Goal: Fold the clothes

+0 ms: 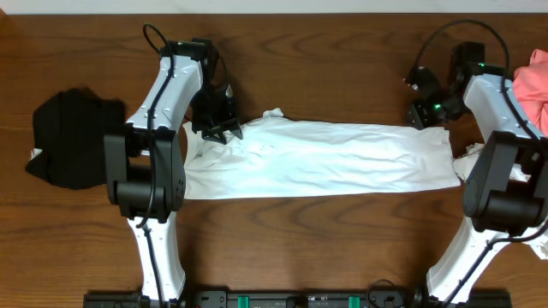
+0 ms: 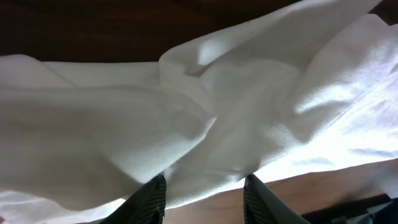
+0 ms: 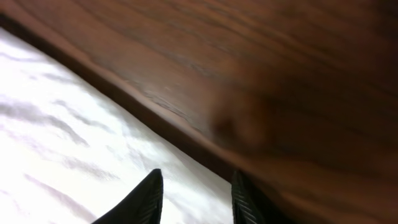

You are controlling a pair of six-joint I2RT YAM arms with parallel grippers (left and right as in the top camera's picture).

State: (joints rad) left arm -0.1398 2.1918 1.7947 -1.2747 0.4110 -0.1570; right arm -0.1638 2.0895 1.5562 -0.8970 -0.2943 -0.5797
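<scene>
Closely, at my left gripper (image 2: 205,186) the jaws stand apart. The white T-shirt (image 2: 236,112) heaps in raised folds right over their tips. A strip of tabletop (image 2: 311,194) shows between them lower down, and I cannot tell whether any cloth is pinched. At my right gripper (image 3: 196,186) the jaws are parted with nothing between them. The shirt lies flat underneath, its edge running diagonally against bare wood.

From overhead, the shirt is a long band stretched sideways across the middle of the tabletop. My left gripper is at its far left corner and my right gripper is just beyond its far right corner. Only that view shows the other clothes. A black garment (image 1: 73,137) is bunched well to the left of my left arm. A pink garment (image 1: 533,85) sits at the right rim of the picture. A crumpled white cloth (image 1: 478,161) lies by my right arm, just beside the shirt's right end. Only the wrist views give the weave and the lifted folds.

The shirt's near edge lies fairly straight, while its far edge is rumpled toward the left corner. Bare wood runs along the near side between my two arm bases, and along the far side behind the shirt.
</scene>
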